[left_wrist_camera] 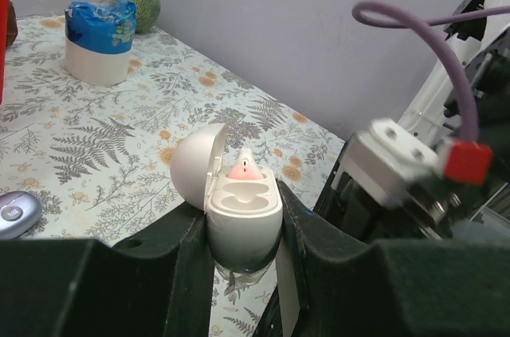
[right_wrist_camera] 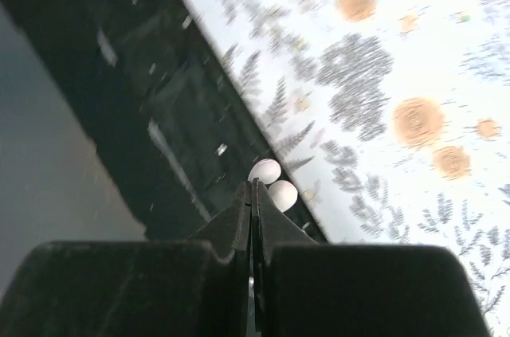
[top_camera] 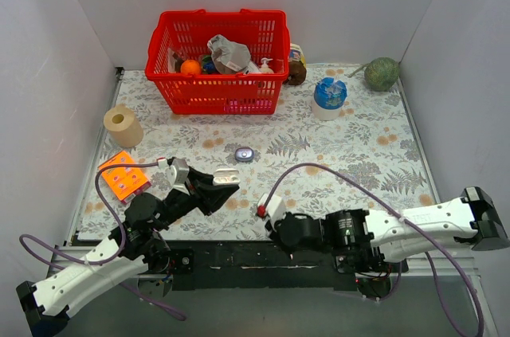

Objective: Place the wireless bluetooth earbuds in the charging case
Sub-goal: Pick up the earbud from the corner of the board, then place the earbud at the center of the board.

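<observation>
The charging case (left_wrist_camera: 243,229) is a white egg-shaped shell with its lid (left_wrist_camera: 191,168) swung open to the left. My left gripper (left_wrist_camera: 243,209) is shut on its body and holds it upright above the mat; from above it shows as the left gripper (top_camera: 225,181). One earbud (left_wrist_camera: 242,168), white with a pink tip, sits in the far slot, and the near slot is bare. My right gripper (right_wrist_camera: 253,186) is shut, fingers pressed together, low over the mat's near edge. Two small white rounded pieces (right_wrist_camera: 282,194) lie right at its tips; whether they are pinched is unclear.
A red basket (top_camera: 217,94) of items stands at the back. Near it are a blue-topped white tub (top_camera: 329,96), a green ball (top_camera: 382,74) and a paper roll (top_camera: 123,124). An orange block (top_camera: 124,175) lies at the left. A small lavender oval (top_camera: 244,154) lies mid-mat.
</observation>
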You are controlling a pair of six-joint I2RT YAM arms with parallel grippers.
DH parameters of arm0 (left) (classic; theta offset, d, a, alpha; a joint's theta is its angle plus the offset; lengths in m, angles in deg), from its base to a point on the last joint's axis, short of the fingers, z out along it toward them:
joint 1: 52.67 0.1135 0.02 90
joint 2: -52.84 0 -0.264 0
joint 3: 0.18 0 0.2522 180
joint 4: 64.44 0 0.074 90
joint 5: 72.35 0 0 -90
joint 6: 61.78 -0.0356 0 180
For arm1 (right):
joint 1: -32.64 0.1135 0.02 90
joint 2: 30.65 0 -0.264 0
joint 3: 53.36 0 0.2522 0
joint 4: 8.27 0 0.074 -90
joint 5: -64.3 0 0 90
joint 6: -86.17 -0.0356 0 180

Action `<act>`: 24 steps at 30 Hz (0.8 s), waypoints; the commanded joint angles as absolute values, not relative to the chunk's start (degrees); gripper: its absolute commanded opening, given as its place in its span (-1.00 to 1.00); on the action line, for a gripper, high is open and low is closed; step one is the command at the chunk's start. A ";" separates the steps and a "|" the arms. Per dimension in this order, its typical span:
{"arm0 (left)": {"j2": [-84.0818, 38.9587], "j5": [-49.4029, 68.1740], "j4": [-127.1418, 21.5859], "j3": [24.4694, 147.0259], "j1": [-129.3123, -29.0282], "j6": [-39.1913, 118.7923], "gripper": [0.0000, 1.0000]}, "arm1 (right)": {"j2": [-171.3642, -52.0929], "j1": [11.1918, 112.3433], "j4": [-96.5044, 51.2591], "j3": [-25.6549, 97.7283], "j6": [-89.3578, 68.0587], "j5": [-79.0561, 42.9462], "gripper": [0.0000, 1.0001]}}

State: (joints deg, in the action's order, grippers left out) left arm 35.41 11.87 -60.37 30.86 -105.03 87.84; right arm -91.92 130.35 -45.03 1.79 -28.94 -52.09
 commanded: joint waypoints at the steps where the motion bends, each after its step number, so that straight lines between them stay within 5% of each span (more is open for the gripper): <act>1: 34.30 12.11 -63.15 30.37 -105.23 87.81 -1.00 | -86.91 120.20 -39.18 0.58 -29.58 -45.05 -0.97; 11: 32.98 12.81 -64.56 29.84 -105.14 89.04 -1.00 | -92.77 91.12 -18.87 -5.14 -36.44 -18.53 -0.97; 24: 33.42 12.02 -64.30 30.19 -105.23 87.90 -1.00 | -89.46 82.74 -1.02 -7.08 -40.92 3.38 -0.97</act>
State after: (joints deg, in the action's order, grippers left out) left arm 33.03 12.22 -63.21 29.89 -105.03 89.34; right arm -93.74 84.63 -8.71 -7.57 -39.63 -6.28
